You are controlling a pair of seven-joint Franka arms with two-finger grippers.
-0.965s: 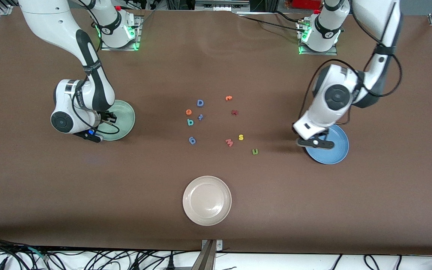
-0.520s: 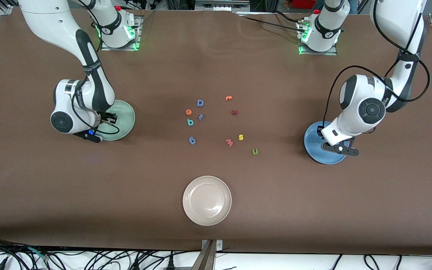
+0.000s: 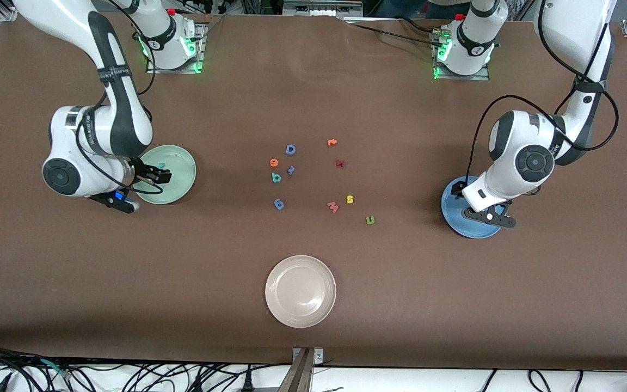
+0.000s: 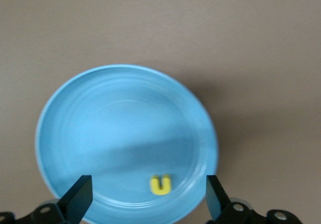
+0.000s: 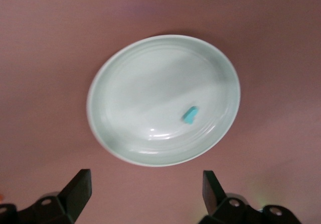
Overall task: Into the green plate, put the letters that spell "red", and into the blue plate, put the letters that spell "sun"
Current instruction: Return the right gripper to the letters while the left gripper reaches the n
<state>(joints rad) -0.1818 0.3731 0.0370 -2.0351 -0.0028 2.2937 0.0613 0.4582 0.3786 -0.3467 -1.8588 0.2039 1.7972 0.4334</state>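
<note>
Left pincer (image 4: 145, 201) gapes wide, empty, over the blue plate (image 4: 100, 113) holding yellow "u" (image 4: 160, 185); right pincer (image 5: 145, 194) likewise over the green plate (image 5: 145, 83) with a teal letter (image 5: 190, 115).

Under left gripper (image 4: 145, 204) open fingers: only yellow "u" (image 4: 161, 185) in blue plate (image 4: 100, 113). Under right gripper (image 5: 145, 196): green plate (image 5: 145, 83), one teal letter (image 5: 190, 115) inside.

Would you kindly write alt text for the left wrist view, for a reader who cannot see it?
A small yellow letter "u" lies in the blue plate on the brown table, seen from directly above. The left pincer hangs open over the plate, its two dark fingertips either side of the letter, not touching it.
</note>
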